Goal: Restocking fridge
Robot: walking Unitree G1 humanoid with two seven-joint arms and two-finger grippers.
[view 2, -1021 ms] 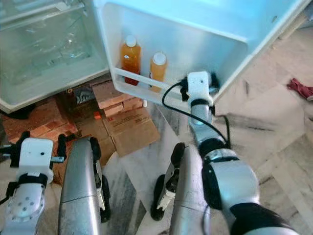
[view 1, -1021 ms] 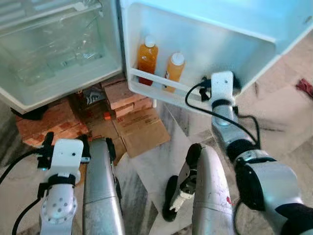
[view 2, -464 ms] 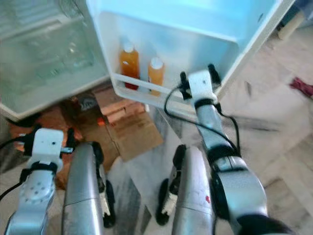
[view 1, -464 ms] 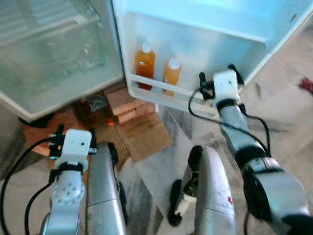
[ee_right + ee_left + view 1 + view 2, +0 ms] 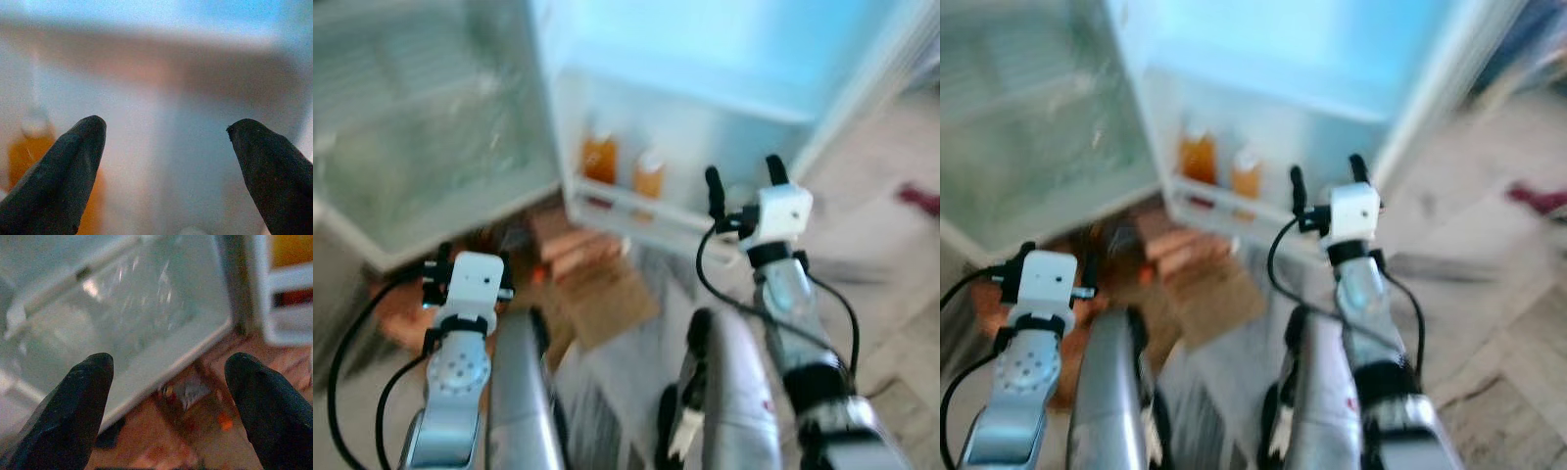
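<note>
I saw two bottles (image 5: 599,162) (image 5: 648,178) side by side in the fridge door shelf (image 5: 636,204), with the fridge compartment (image 5: 421,137) left of that shelf. Cardboard boxes (image 5: 592,284) lay on the floor below the shelf, nearer me.

Blurred picture here: two orange bottles (image 5: 623,168) stand side by side on the fridge door shelf (image 5: 641,204), the right pincer (image 5: 742,178) spread wide just right of them, the left pincer (image 5: 472,266) low beneath the open fridge compartment (image 5: 431,147), above bricks (image 5: 570,253) and cardboard (image 5: 607,292).
</note>
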